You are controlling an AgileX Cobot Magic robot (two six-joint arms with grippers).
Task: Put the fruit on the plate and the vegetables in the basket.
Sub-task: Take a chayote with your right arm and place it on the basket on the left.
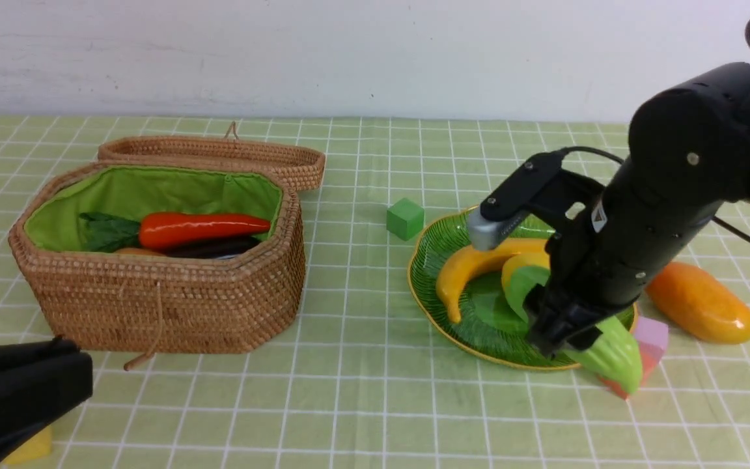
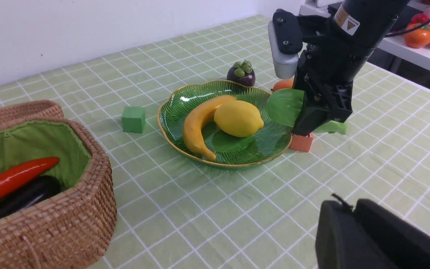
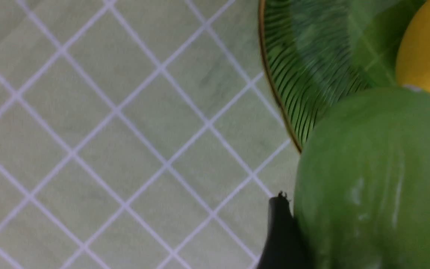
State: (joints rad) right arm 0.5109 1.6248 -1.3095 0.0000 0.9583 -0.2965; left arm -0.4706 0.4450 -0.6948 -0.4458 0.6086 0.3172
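The wicker basket [image 1: 173, 299] at the left holds the carrot [image 1: 199, 228], the eggplant [image 1: 215, 247] and a sliver of the potato [image 1: 134, 251]. The green plate [image 1: 424, 306] holds the banana [image 1: 472, 267] and the lemon [image 2: 237, 117]. My right gripper [image 1: 567, 339] is shut on the light green gourd [image 1: 612, 355], low at the plate's front right rim. The gourd fills the lower right of the right wrist view [image 3: 371, 179]. The mango [image 1: 700, 303] lies on the cloth right of the plate. The mangosteen [image 2: 241, 73] stands behind the plate. My left gripper [image 2: 349, 209] is shut and empty at the front left.
A green cube [image 1: 405, 218] sits left of the plate. A pink and orange cube [image 1: 650, 339] lies under the gourd. A yellow cube [image 1: 30, 449] lies beneath my left gripper. The basket lid [image 1: 219, 156] lies open behind the basket.
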